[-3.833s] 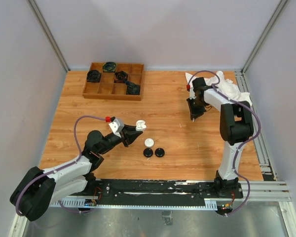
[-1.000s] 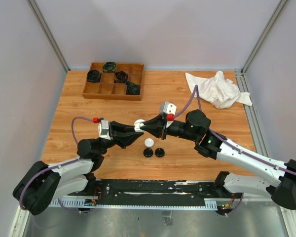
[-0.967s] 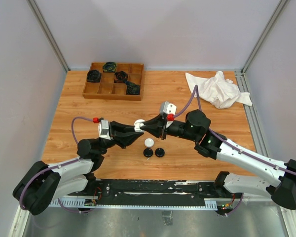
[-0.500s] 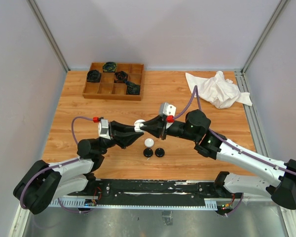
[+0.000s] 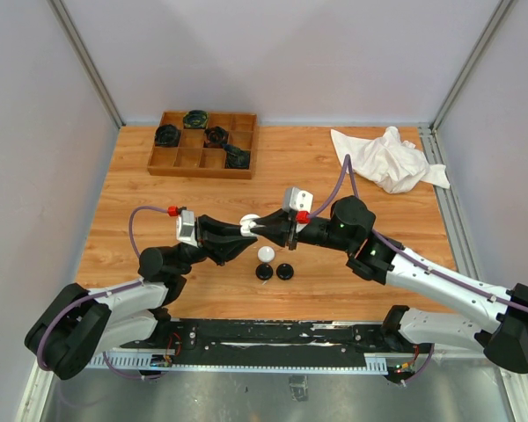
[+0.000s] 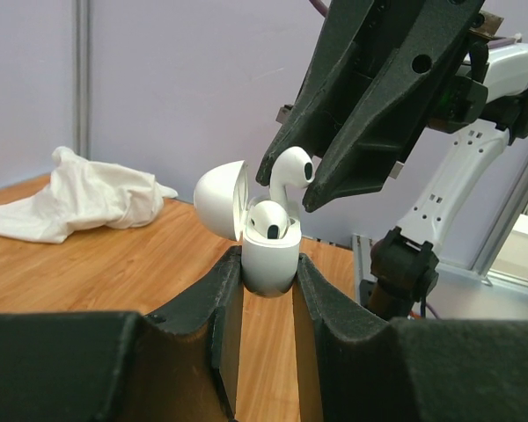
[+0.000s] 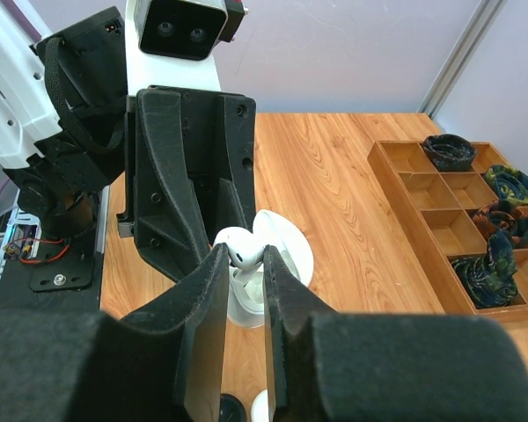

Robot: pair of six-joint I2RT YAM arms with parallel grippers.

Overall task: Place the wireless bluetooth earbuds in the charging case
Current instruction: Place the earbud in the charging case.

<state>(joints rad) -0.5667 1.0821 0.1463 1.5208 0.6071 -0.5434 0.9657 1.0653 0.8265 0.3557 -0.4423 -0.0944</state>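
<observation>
The left gripper [image 5: 240,231] squeezes a small white charging case [image 6: 269,262] from both sides and holds it up off the table [image 5: 334,290]. The case's lid [image 6: 220,198] is flipped open, toward 9 o'clock in the left wrist view. One white earbud [image 6: 270,220] already sits inside.

The right gripper [image 7: 245,268] pinches a second white earbud [image 6: 290,167] between its two black fingers. That earbud hangs just above the open case, at about 1 o'clock from the one inside (I cannot tell if it touches the case).

In the top view, the two grippers meet nose to nose near the middle of the table. Just below them, at 6 o'clock, lie a white round case [image 5: 266,253] and two black round cases [image 5: 263,272]. A wooden tray [image 5: 201,173] sits at 11 o'clock, and a crumpled white cloth [image 5: 387,158] at 2 o'clock.
</observation>
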